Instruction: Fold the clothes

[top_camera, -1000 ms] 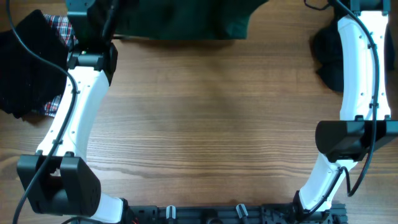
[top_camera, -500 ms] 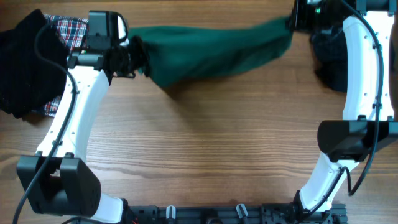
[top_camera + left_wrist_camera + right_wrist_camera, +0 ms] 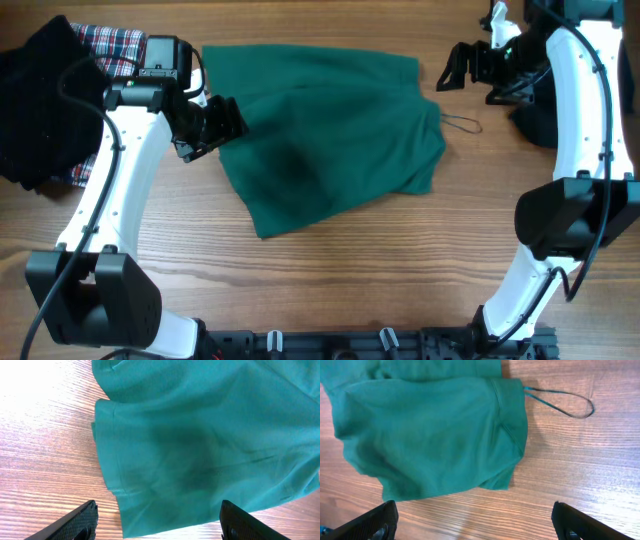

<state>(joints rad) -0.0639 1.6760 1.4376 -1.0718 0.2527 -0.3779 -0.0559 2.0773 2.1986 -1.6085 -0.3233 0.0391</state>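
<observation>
A dark green garment (image 3: 330,135) lies spread and rumpled on the wooden table, with a thin drawstring loop (image 3: 460,123) trailing off its right edge. At the garment's left edge, my left gripper (image 3: 208,127) is open and holds nothing. In the left wrist view the green cloth (image 3: 200,435) fills the frame above the open left gripper (image 3: 157,512). My right gripper (image 3: 456,68) hangs open just right of the garment's top right corner. The right wrist view shows the cloth's hem (image 3: 430,435) and the drawstring (image 3: 570,402) beyond the open right gripper (image 3: 475,515).
A pile of clothes sits at the far left: a black garment (image 3: 40,100) on a red plaid one (image 3: 112,45). Another dark garment (image 3: 528,95) lies at the far right behind the right arm. Bare wood (image 3: 340,270) stretches along the front.
Both grippers have opened and let go of the green garment, which was stretched between them; it has dropped and spread onto the table, nearer the front.
</observation>
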